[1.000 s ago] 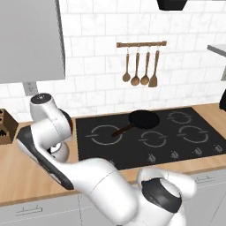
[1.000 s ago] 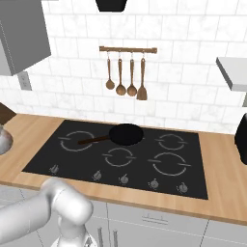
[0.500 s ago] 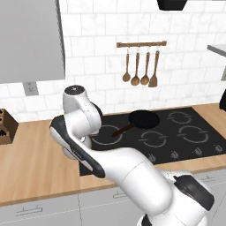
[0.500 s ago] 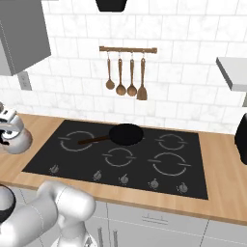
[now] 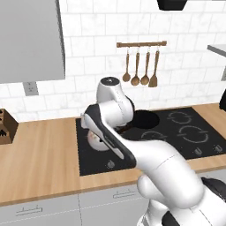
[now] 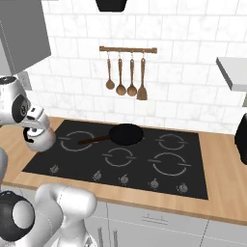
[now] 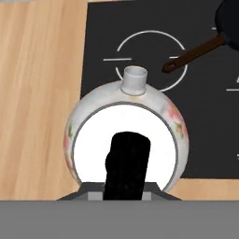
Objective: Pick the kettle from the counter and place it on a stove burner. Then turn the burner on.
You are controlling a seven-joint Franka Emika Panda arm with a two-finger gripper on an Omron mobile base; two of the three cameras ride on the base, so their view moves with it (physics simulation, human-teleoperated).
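- Since the kettle [image 5: 98,140] must end on a burner, the left base view has it carried low over the cooktop's [image 5: 176,128] left edge, mostly hidden behind the white arm.
- In the right base view, the kettle [image 6: 39,138] hangs under the jaws [image 6: 36,126], above the glass's left rim, near the stove burner [image 6: 77,140]; the frying pan [image 6: 124,134] sits further right.
- In the hand view, the kettle [image 7: 127,140] sits directly below the jaws, straddling desk [image 7: 37,93] and glass. The jaws appear clamped on its handle, though their tips are hidden. The ring [image 7: 150,58] lies just beyond the spout.
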